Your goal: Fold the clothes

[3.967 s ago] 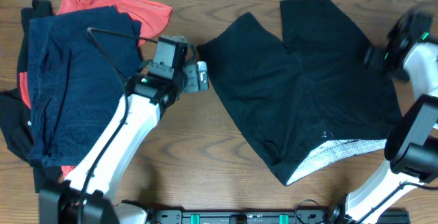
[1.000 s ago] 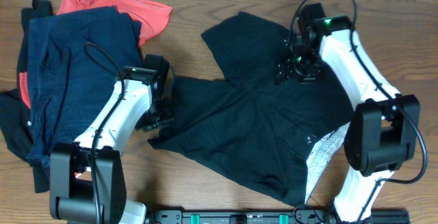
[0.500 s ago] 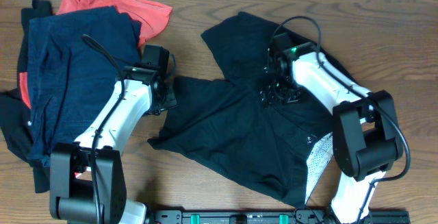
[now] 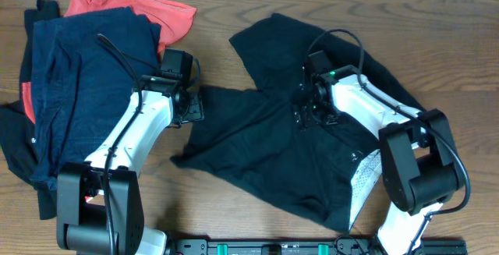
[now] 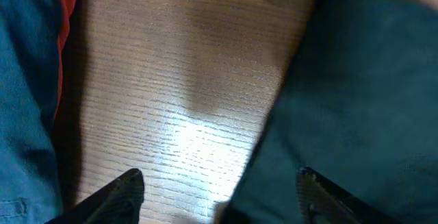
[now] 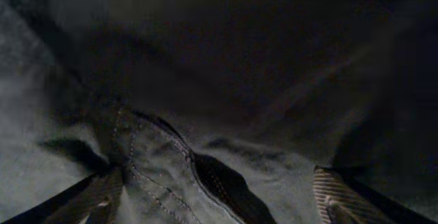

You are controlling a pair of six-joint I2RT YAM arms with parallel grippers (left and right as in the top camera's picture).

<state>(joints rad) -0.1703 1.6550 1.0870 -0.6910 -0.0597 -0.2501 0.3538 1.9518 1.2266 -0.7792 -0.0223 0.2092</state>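
The black garment (image 4: 273,154) lies crumpled in the middle of the table, its pale mesh lining (image 4: 366,178) showing at the lower right. My left gripper (image 4: 192,107) is open at the garment's left edge; in the left wrist view (image 5: 219,190) one finger is over bare wood and the other over the black cloth (image 5: 356,101). My right gripper (image 4: 306,113) is open, low over the middle of the garment; in the right wrist view (image 6: 219,193) its fingers straddle a stitched fold of the cloth (image 6: 164,162).
A pile of other clothes lies at the left: navy (image 4: 78,76), coral-red (image 4: 140,9) and black (image 4: 19,146). The navy and red edges show in the left wrist view (image 5: 27,80). Bare wood table (image 4: 437,44) lies to the right and between pile and garment.
The right arm has swung left from the garment's upper right to its middle, dragging cloth with it. The left gripper has moved down along the garment's left edge.
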